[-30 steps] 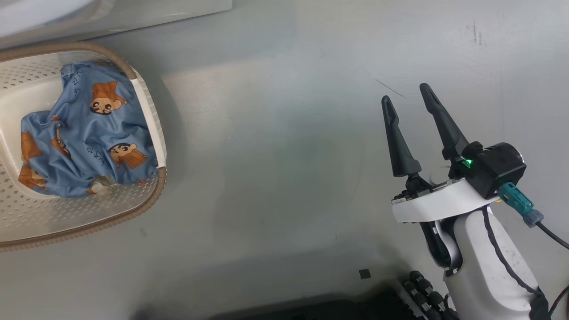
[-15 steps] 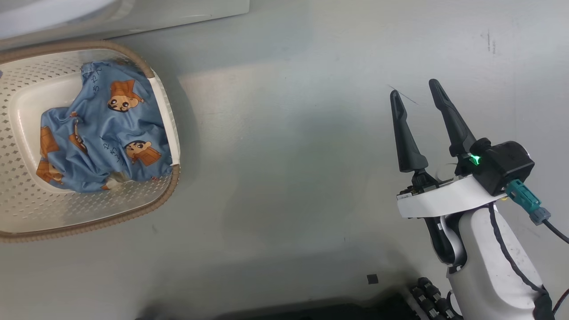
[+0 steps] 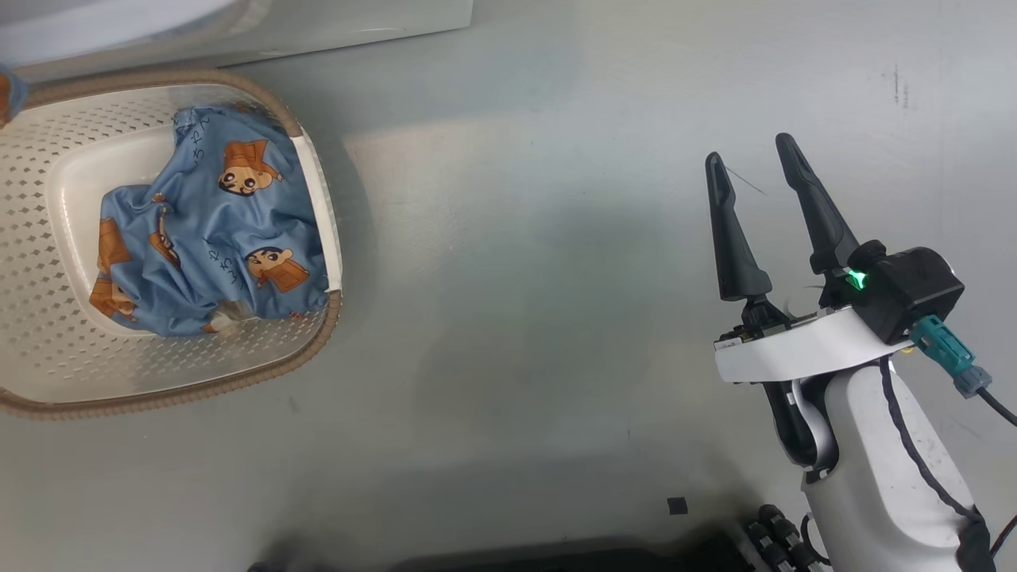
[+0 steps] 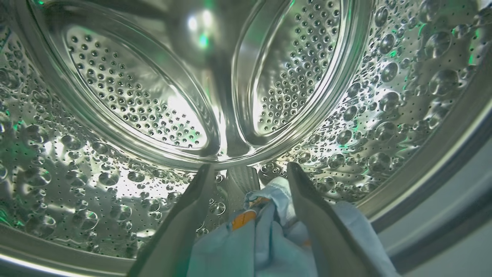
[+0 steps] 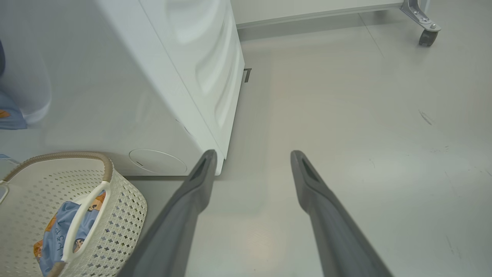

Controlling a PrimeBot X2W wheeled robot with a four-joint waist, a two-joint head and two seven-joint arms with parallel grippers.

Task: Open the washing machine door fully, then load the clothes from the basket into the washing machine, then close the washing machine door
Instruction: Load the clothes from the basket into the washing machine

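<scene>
Grey floor (image 3: 516, 278) spreads under the head camera, smooth, with a few dark scuffs. From the lower right corner rises the right arm's pale forearm. The right gripper (image 3: 748, 151) hangs above bare floor, its long dark fingers pointing up the view and leaning a little left, well apart from the basket (image 3: 314, 361). The left gripper (image 4: 250, 168) is inside the steel drum (image 4: 134, 96) of the washing machine (image 5: 161, 84), fingers aimed toward the drum's pierced back wall.

The basket stands on the floor just beside the lower front of the white machine. It is cream with pierced sides and a brown rim. Clothes (image 3: 214, 238) lie bunched in it against the side nearer the right gripper: light blue cloth printed with a cartoon boy's face and orange-brown patches. A blue garment (image 4: 269, 238) of the same cloth lies crumpled in the drum, showing an orange patch and a pale edge.

The left jaws stand wide apart. The garment sits between the two fingers and folds around the outside of the one on the right of the wrist view, touching it, but nothing pinches it. The right jaws are likewise spread wide and hold nothing, with bare floor between them. Beyond them a caster wheel (image 5: 426, 36) stands at the far edge of the floor.
</scene>
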